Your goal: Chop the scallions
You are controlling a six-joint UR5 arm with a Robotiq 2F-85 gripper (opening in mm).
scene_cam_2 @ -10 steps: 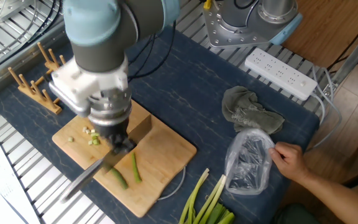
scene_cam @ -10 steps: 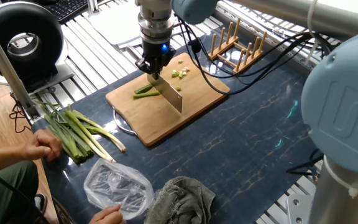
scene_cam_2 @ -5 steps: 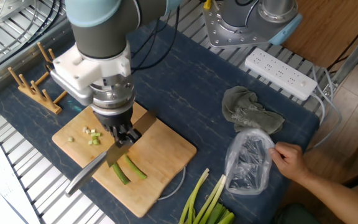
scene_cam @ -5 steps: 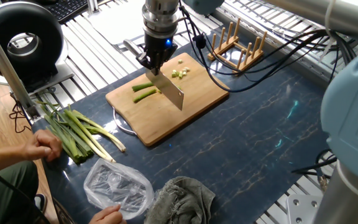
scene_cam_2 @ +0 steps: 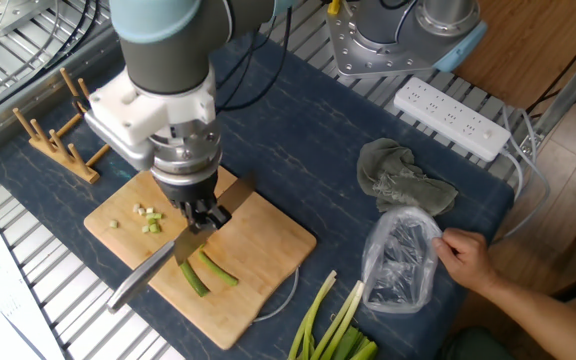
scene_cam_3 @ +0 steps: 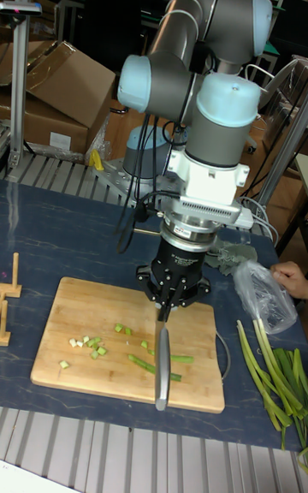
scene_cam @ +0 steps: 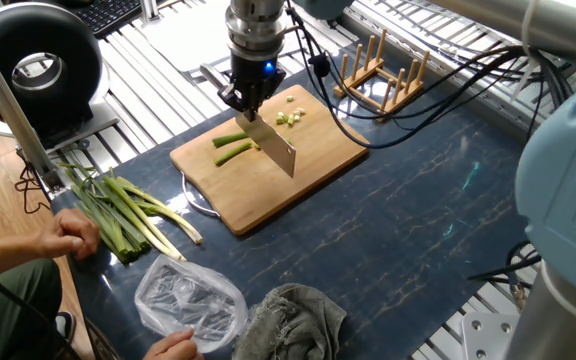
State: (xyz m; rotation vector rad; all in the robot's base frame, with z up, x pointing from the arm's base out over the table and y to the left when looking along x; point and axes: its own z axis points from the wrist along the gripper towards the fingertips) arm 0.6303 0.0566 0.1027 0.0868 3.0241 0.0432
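Shifted little since half a second ago, and a full second back sat only a little lower over the pale bamboo cutting board [scene_cam: 268,160]; blade still over the green stalk pieces, lifted and slanted. Black two-finger gripper [scene_cam: 245,103] pinched tight on the blade's spine of the steel cleaver-style knife [scene_cam: 278,155], blade pointing down and away from the wrist. Two short cut lengths of dark green scallion stalk [scene_cam: 232,146] lying on the board just below and beside the blade; small chopped green and pale bits [scene_cam: 288,117] scattered on the far side of the gripper; uncut bunch of long scallions [scene_cam: 128,212] well apart, off the board, by a person's hand [scene_cam: 73,235]. To chop well, probably best to bring the edge square across both stalk pieces, press straight down to the wood, then step sideways in short even intervals, keeping the grip from twisting. Seen only from the tall fixed view: blade edge-on [scene_cam_3: 162,365], crossing the stalk pieces [scene_cam_3: 142,364] near their middle. Seen from the other fixed view: white power strip [scene_cam_2: 452,118], grey crumpled cloth [scene_cam_2: 401,180] and clear plastic bag [scene_cam_2: 400,262] beyond the board, far from the gripper [scene_cam_2: 199,222].
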